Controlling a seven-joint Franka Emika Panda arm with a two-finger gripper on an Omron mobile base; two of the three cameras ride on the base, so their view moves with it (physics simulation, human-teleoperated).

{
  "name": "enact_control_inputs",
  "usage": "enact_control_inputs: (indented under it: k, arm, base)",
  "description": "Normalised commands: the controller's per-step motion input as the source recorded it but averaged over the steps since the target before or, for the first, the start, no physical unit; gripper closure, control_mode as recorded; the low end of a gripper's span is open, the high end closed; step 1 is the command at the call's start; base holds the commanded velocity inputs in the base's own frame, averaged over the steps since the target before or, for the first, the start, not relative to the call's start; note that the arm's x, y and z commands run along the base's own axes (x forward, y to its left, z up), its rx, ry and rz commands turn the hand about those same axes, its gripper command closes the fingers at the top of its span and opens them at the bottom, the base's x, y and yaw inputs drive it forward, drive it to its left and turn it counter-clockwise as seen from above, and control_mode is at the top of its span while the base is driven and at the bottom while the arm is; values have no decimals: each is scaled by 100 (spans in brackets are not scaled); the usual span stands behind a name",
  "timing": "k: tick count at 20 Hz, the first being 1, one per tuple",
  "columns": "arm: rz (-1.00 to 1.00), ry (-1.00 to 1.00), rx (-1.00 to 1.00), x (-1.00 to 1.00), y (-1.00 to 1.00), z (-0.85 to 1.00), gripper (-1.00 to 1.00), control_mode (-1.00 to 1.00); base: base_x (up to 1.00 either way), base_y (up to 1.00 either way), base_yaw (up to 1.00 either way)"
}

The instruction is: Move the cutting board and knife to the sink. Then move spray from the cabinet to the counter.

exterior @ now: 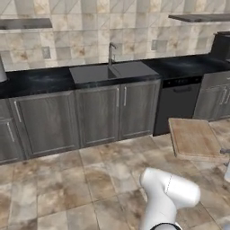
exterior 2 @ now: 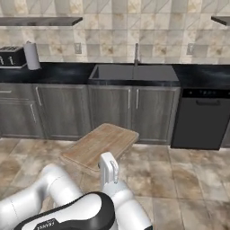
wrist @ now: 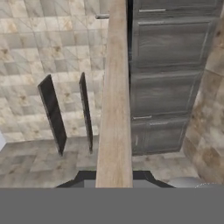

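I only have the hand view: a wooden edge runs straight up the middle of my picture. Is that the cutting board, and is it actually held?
Observer: Yes. In the right base view the cutting board hangs flat above the floor, with the gripper shut on its near edge.
Operator: Where is the sink from here?
Observer: Ahead, across open floor. The sink is set in the black counter, with the faucet behind the basin.
Operator: Anything else standing on that counter?
Observer: A toaster and a paper towel roll stand far off to the left of the sink.
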Motion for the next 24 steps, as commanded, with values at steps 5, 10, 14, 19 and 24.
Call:
enact_control_inputs:
  k: [5, 10, 14, 19, 24]
  arm:
    - [0, 0, 0, 0, 0, 0, 100, 100]
    - [0, 0, 0, 0, 0, 0, 100, 100]
    - [0, 0, 0, 0, 0, 0, 100, 100]
    - [0, 0, 0, 0, 0, 0, 100, 100]
    - [0, 0, 0, 0, 0, 0, 100, 100]
  base:
    - [87, 0, 8]
    - [87, 0, 8]
    - [87, 0, 7]
    - [86, 0, 9]
    - [85, 0, 11]
